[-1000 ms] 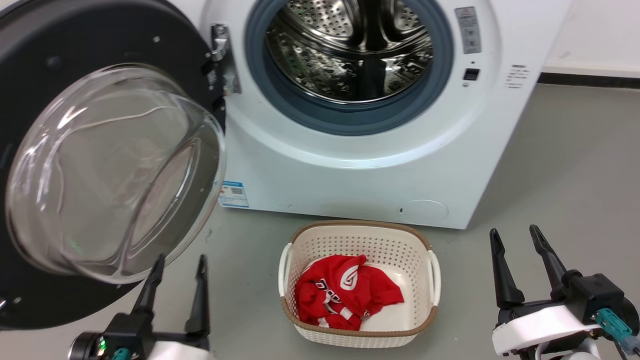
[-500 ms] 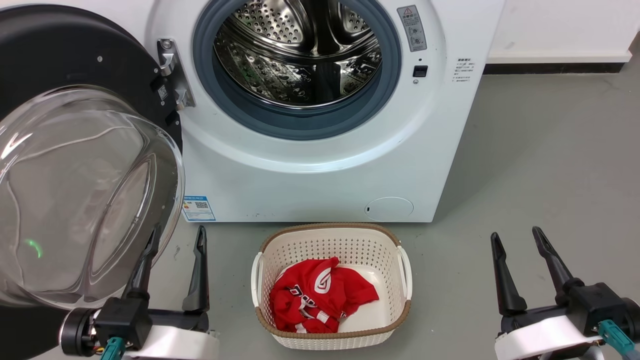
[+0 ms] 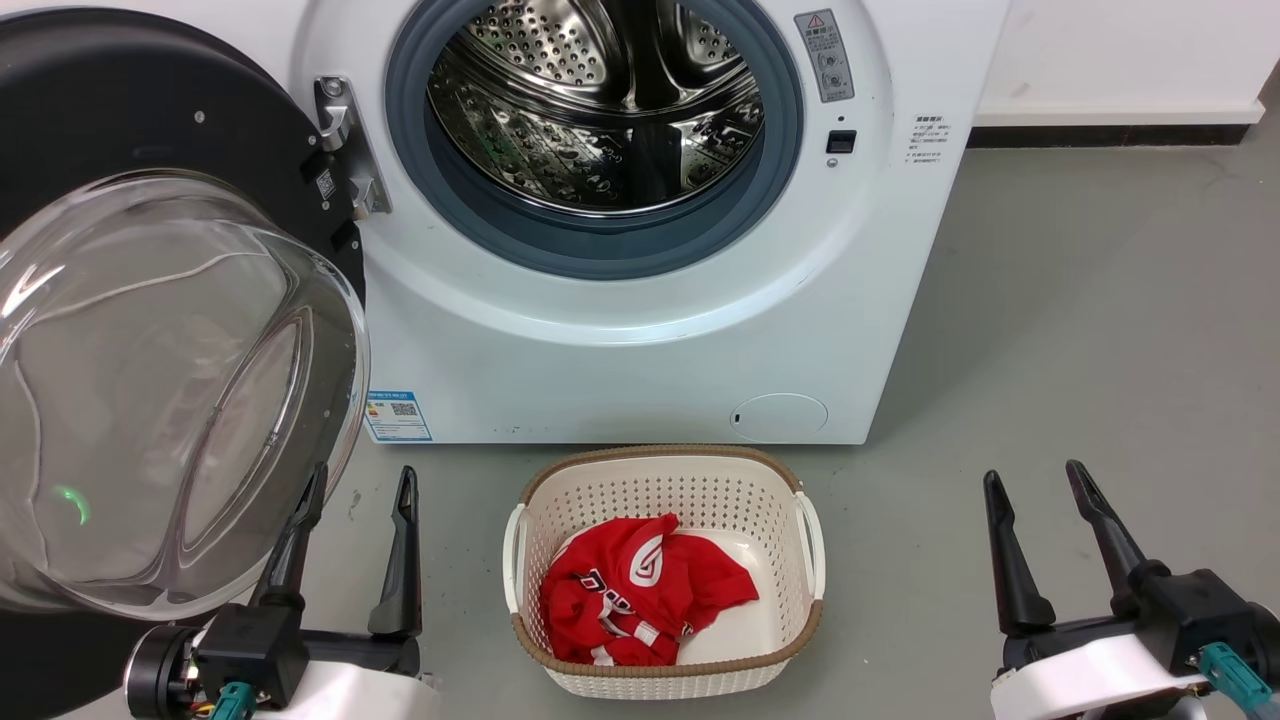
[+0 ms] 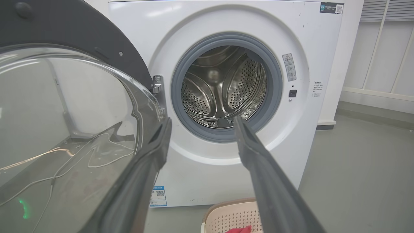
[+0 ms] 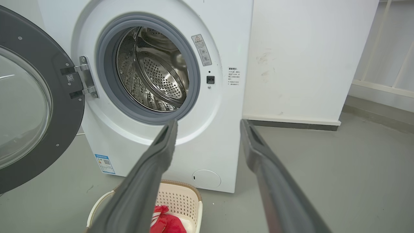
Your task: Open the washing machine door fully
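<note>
Glossy round door [image 3: 120, 100], bulging glass, stands wide; left gripper [image 3: 362, 475], right gripper [image 3: 1032, 475] spread.

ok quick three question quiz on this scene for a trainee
1. True or false: the washing machine door hangs open, clear of the washing machine's drum opening.
2. What lies in the cream perforated basket? A a red garment; B a blue towel; C nothing.
3. Fill in: both arms' jaws stand ___, holding nothing.
Key: 1 true; 2 A; 3 open.
</note>
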`<state>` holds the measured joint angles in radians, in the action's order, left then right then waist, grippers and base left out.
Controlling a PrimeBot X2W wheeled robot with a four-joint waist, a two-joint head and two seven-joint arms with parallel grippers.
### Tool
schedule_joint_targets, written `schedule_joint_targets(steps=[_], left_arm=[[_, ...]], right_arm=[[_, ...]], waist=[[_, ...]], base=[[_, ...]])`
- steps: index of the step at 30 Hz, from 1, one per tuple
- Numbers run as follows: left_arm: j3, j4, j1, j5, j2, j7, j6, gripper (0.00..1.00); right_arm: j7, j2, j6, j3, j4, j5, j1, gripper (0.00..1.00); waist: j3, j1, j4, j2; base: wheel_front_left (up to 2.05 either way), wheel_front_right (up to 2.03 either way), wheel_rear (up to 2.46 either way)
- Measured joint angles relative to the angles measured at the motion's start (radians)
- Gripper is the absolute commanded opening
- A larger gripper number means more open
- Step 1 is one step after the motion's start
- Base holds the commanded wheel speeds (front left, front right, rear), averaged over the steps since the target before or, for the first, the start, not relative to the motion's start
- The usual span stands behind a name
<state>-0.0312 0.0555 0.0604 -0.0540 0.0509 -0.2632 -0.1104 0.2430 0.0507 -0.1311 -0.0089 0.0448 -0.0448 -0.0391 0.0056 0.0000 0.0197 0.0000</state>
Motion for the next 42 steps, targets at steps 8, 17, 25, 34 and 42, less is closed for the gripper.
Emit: schedule_joint_targets(steps=[8, 17, 25, 34, 42], left_arm=[[-0.002, -0.001, 0.001, 0.007, 0.0, 0.0, -0.002, 1.0], [-0.004, -0.056, 0.015, -0.083, -0.002, 0.024, -0.004, 0.0], [-0.011, -0.084, 0.0, -0.247, -0.002, 0.061, -0.004, 0.0], [-0.019, -0.111, -0.019, -0.411, -0.002, 0.102, -0.005, 0.0], [-0.028, -0.132, -0.033, -0.546, -0.002, 0.134, -0.005, 0.0]], right_arm=[[0.003, 0.0, 0.0, 0.002, 0.009, -0.012, 0.0, 1.0], [-0.01, 0.0, 0.0, 0.005, 0.049, -0.108, -0.022, 0.0], [-0.042, 0.008, 0.0, 0.005, 0.067, -0.282, -0.014, 0.0], [-0.069, 0.014, 0.0, 0.004, 0.085, -0.452, 0.005, 0.0], [-0.096, 0.018, 0.0, 0.002, 0.096, -0.592, 0.019, 0.0]], waist=[[0.001, 0.0, -0.004, 0.0], [0.001, 0.0, -0.005, 0.0], [0.0, 0.0, -0.006, 0.0], [0.0, 0.0, -0.008, 0.0], [0.0, 0.0, -0.008, 0.0]], base=[[0.0, 0.0, 0.0], [0.0, 0.0, 0.0], [0.0, 0.0, 0.0], [0.0, 0.0, 0.0], [0.0, 0.0, 0.0]])
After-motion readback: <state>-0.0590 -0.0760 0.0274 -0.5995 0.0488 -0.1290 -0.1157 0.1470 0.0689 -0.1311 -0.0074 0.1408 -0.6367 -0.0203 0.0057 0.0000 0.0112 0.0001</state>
